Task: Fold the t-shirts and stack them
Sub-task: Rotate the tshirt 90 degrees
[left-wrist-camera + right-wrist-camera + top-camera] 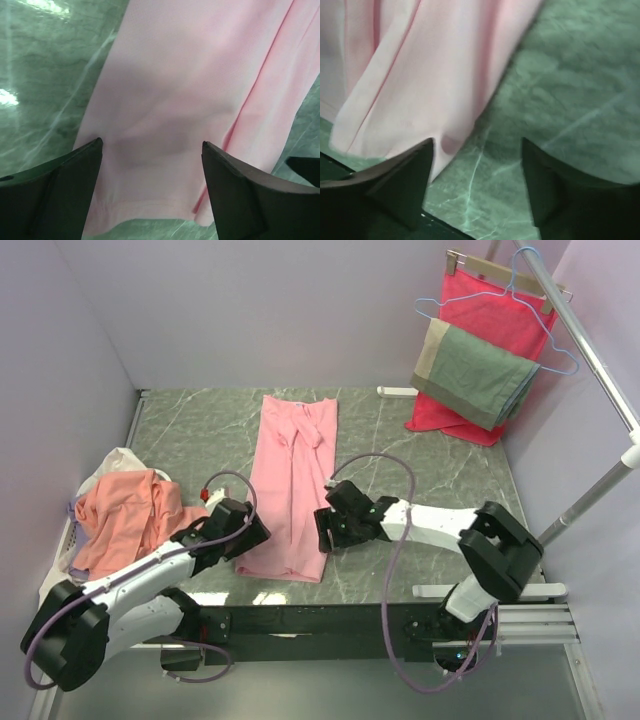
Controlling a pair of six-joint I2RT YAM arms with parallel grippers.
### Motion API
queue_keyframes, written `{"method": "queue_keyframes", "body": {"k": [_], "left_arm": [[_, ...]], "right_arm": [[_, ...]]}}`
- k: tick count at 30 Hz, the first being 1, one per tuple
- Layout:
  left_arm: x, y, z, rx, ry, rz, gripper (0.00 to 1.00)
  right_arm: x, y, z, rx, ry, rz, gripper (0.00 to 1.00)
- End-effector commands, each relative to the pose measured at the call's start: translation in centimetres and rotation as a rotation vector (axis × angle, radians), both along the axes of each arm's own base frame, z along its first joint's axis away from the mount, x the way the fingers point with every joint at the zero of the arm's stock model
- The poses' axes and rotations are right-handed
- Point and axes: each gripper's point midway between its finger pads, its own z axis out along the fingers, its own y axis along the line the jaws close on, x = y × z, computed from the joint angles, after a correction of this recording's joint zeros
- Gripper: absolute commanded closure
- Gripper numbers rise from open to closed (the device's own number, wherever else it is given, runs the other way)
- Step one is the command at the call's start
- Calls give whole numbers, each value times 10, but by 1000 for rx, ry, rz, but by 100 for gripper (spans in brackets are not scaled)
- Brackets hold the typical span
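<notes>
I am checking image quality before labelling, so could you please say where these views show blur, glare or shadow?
Top external: sharp, evenly lit. Left wrist: bright glare patches on the table, a dim shadow on the pink t-shirt by the left gripper. Right wrist: blurred throughout, the marble veins smeared.

The top camera looked down from high above the near edge, taking in the whole bench. The wrist cameras sat close over it, facing down past the left pincer and the right pincer. All three views shared the near hem of the pink shirt.
</notes>
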Motion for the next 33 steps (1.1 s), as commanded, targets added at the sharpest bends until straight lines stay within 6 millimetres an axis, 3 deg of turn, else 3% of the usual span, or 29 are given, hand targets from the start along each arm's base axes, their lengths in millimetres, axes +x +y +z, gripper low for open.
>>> {"method": "queue_keyframes", "body": {"k": [1, 3, 6, 13, 16, 22, 28, 33], "left_arm": [[6, 6, 31, 28, -66, 3, 12], [5, 10, 42, 27, -90, 8, 5], [1, 14, 49, 19, -103, 20, 1], [-32, 12, 11, -73, 23, 37, 1], [-44, 15, 0, -91, 61, 60, 1], [-59, 19, -11, -98, 113, 86, 3], [-65, 25, -20, -40, 151, 111, 6], [-67, 25, -20, -30, 163, 116, 10]], "right_arm": [[10, -11, 47, 65, -164, -38, 15], [14, -20, 66, 116, -214, -98, 0], [14, -37, 67, 174, -172, -187, 0], [-27, -31, 29, 299, 87, -148, 0], [-37, -21, 25, 360, 145, -119, 2], [-61, -8, 20, 439, 286, -54, 12], [-71, 8, 15, 472, 372, -3, 30], [-76, 18, 4, 439, 423, 31, 38]]}}
